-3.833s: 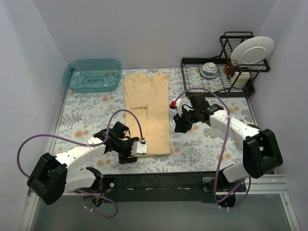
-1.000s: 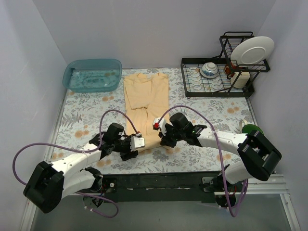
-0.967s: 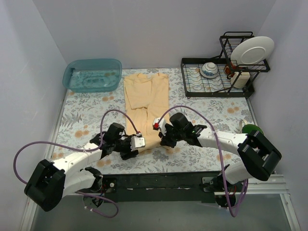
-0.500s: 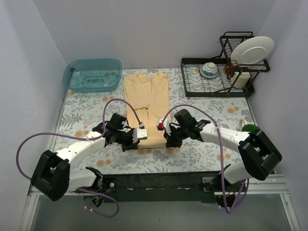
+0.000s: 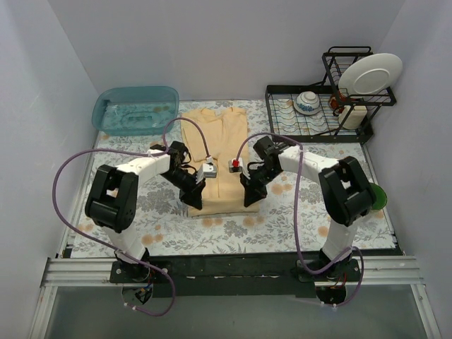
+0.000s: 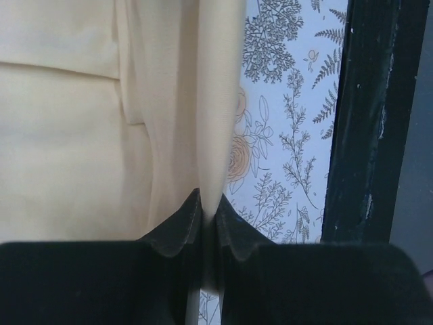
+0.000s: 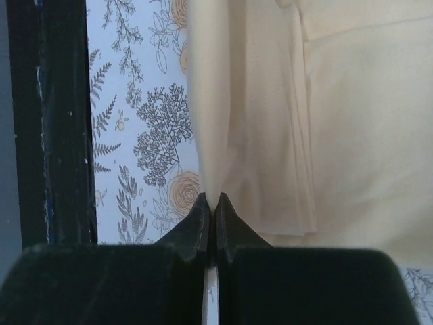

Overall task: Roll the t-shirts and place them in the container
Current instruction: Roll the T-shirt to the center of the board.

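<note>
The left end effector (image 5: 195, 200) is clenched on the near left corner of the t-shirt (image 5: 215, 145). In the left wrist view its black fingers (image 6: 177, 229) meet with only a thin ridge of pale yellow cloth pinched between them, and the cloth fans out from the grip. The right end effector (image 5: 251, 200) is clamped the same way on the near right corner. In the right wrist view its fingers (image 7: 194, 227) press together on a narrow fold of the hem. The two end effectors sit level with each other, one at each side of the shirt's near edge.

The t-shirt is folded into a long narrow strip and lies flat along the middle of the floral tabletop (image 5: 120, 180), running away from the arms toward the back wall. The wrist views show stacked layers and a lengthwise fold line in it. A band of bare tabletop shows between the near hem and the black rail (image 5: 233, 263) at the front edge.

Both arms bend in from the sides, with purple cables (image 5: 70, 176) looping off them. A teal tub (image 5: 135, 109) stands at the back left, just beside the shirt's far end. A black dish rack (image 5: 318, 120) stands at the back right, with a bowl (image 5: 308, 102) in it and a white plate (image 5: 371, 74) upright on its upper tier.
</note>
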Controlling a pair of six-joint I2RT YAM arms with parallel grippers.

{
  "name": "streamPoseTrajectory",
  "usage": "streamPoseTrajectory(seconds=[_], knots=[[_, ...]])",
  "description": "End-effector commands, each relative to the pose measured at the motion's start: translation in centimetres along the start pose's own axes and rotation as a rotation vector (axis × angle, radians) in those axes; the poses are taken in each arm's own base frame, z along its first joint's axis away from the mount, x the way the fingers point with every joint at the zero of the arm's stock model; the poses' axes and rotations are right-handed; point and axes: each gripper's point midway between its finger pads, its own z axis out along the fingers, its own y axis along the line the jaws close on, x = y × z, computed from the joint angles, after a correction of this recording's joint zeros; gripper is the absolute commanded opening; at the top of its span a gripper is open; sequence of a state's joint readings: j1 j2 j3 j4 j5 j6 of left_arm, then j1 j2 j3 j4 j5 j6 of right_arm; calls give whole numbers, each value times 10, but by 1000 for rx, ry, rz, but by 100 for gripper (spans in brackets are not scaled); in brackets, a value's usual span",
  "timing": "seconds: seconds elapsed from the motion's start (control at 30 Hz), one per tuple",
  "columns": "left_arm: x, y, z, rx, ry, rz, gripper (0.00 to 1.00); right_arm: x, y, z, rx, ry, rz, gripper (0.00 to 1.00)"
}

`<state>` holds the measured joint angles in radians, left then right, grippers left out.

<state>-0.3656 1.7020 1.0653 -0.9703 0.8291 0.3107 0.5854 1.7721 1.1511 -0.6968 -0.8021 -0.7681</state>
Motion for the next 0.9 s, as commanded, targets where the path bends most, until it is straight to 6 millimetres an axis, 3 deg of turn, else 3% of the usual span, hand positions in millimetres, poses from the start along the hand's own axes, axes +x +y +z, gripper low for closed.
streamPoseTrajectory(seconds=[0.0,0.13,0.17,0.2,0.3,0.47,0.63,0.87], knots=[[11,10,-8,29,45,-37,7,3,-5,-9,-115,28,36,1],[9,35,-12,-9,38,-48,8,3,-23,-11,-146,34,68,1],[8,39,-12,-13,38,-49,9,11,-23,-9,-175,54,108,1],[14,43,-10,-11,54,-78,10,4,-30,-13,-173,50,77,1],[15,57,-8,-29,54,-101,14,14,-31,-12,-253,78,146,1],[15,77,-8,-61,61,-112,18,12,-56,-13,-237,76,137,1],[17,88,-11,-90,71,-137,23,13,-66,-10,-225,99,168,1],[19,85,-26,-148,51,-146,24,-15,-78,-13,-213,16,159,1]])
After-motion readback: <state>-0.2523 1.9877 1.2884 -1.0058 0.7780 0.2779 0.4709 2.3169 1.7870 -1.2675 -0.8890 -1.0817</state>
